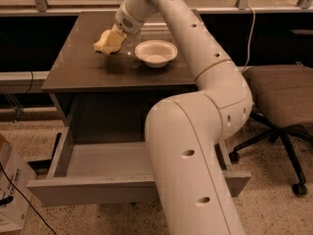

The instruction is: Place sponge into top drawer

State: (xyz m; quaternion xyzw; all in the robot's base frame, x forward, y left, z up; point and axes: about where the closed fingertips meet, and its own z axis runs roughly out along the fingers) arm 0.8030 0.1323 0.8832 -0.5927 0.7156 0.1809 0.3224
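Note:
The pale-yellow sponge [101,45] is over the back left of the brown cabinet top [88,72], held between the pale-yellow fingers of my gripper [112,40]. The gripper is shut on it and holds it slightly above the surface, with a shadow beneath. It is just left of the white bowl [156,53]. The top drawer [88,190] is pulled open below the cabinet top, and its grey floor [102,161] is bare where visible. My arm hides the drawer's right part.
The white bowl stands mid-top on the cabinet. An office chair [283,97] stands to the right. A cardboard box [10,195] and a black cable lie on the floor at the lower left. A glass wall runs behind the cabinet.

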